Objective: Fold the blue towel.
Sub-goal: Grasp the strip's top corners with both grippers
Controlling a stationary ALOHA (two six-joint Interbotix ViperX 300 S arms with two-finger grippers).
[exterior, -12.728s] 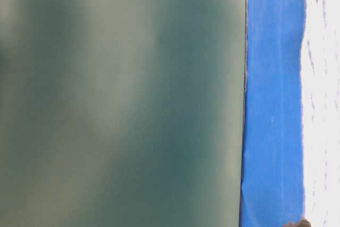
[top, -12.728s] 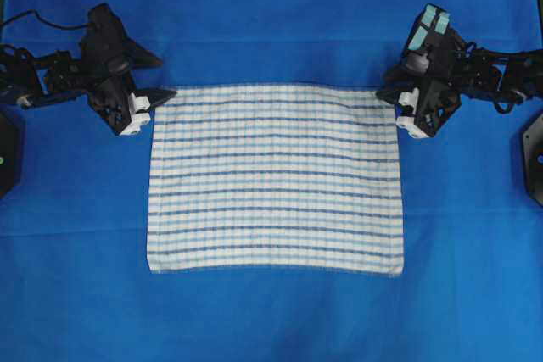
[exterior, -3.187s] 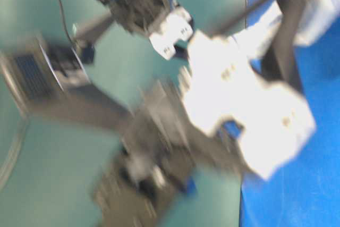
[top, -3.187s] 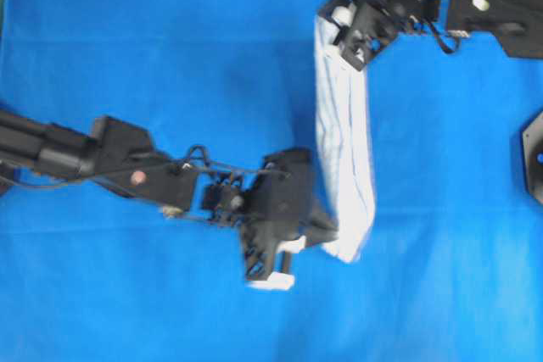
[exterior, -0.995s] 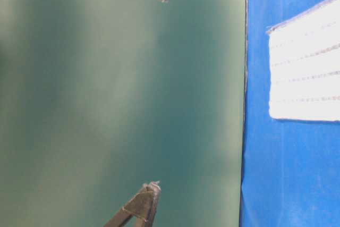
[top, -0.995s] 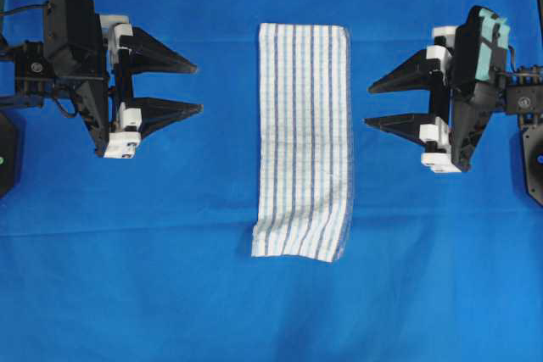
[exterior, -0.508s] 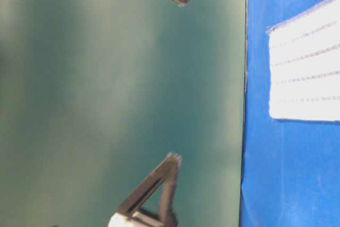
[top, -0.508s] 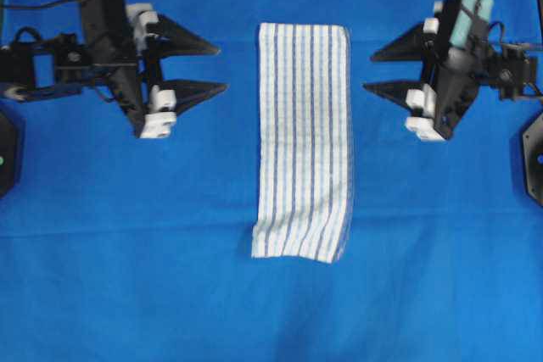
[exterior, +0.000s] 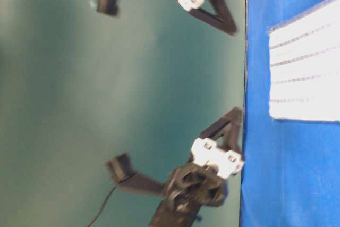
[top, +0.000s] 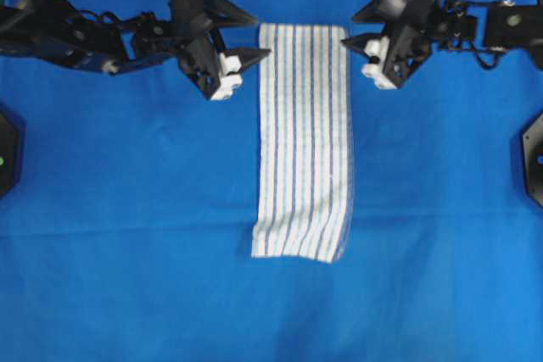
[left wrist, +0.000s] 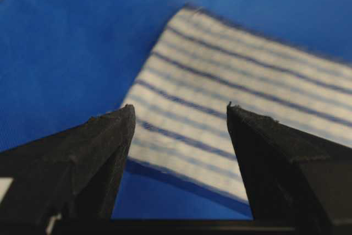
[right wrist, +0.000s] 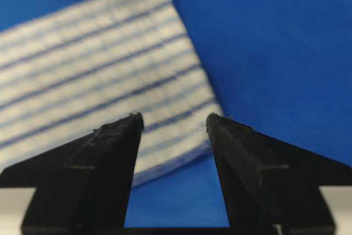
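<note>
Flanking the far end of the blue-striped white towel (top: 303, 140), your two tools both have their jaws spread apart with nothing between them. Your left tool (top: 258, 36) points toward the towel's far left corner; its lower fingertip sits just beside the towel's long left edge, and whether it touches the cloth you cannot tell from above. From the left wrist view the tool's (left wrist: 179, 108) two dark fingers frame that corner, with striped cloth showing in the gap. Your right tool (top: 355, 30) points toward the far right corner, its tips just beside the towel's right edge. The right wrist view shows the tool (right wrist: 173, 117) over the same corner, stripes visible between its fingers.

You see the towel folded into a long narrow strip, lying flat in the middle of the worktop (top: 127, 235), which a plain blue cloth covers. Its stripes run lengthwise, away from you.
</note>
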